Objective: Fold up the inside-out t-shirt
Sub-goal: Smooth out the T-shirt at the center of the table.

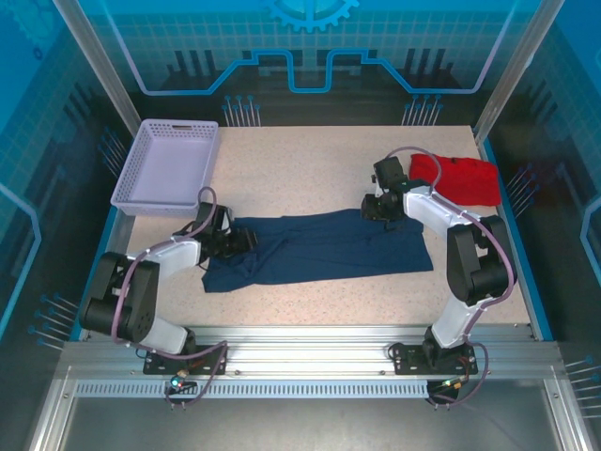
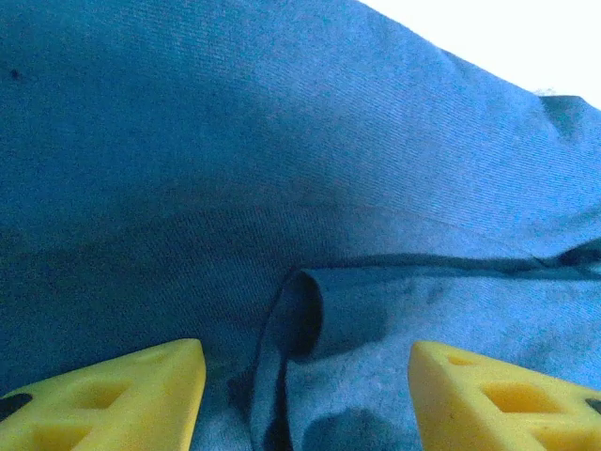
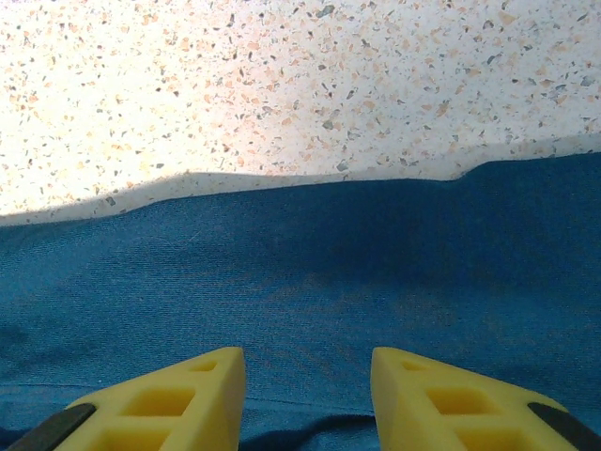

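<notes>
One navy t-shirt (image 1: 319,246) lying flattened, left claw (image 2: 305,345) apart over it, right claw (image 3: 305,352) grip unclear

no readable text, labels or numbers anywhere

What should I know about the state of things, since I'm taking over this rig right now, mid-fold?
Grippers: the left gripper is open over the left end of the shirt, with a loose fold lying between its fingers. The right gripper is raised over the right part of the shirt, near its back edge, and I can't tell whether it grips.
Shirt: it lies in a long band across the table.
Done: it appears folded lengthwise.
Left: the crosswise folds.
</notes>
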### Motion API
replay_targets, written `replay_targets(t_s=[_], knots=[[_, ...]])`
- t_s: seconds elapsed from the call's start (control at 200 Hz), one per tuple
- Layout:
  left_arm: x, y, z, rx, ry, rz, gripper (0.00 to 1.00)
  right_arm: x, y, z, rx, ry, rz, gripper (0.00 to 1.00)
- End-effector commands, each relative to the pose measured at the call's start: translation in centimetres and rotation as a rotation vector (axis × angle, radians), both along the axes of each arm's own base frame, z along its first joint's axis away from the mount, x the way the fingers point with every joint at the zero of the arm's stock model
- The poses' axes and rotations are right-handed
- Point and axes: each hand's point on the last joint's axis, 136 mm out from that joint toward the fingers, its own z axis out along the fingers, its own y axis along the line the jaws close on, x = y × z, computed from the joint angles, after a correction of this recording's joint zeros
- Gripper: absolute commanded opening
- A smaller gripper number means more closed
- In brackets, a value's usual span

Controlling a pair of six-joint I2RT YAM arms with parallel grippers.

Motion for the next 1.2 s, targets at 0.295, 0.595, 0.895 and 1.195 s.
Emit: replay_targets(t_s=[0.295,0.595,0.895,1.195], knots=[[0.0,-3.9,1.6,-0.134,-0.028,-0.135,0.35,-0.7,0.4,-1.5,-0.007,0.041,0.017,0.41],[-1.6,-6.9,3.3,-0.197,-0.117,-0.271,0.08,-0.7,0.2,-1.3,-0.012,0.038,0.015,0.41],[-5.6,-11.7,4.0,-0.235,-0.135,-0.528,0.26,-0.7,0.5,-0.9,-0.001,0.035,0.017,0.41],[-5.2,-8.5,7.1,-0.113,-0.247,-0.357,0.58,-4.6,9.2,2.3,0.221,-0.039,0.302,0.43]])
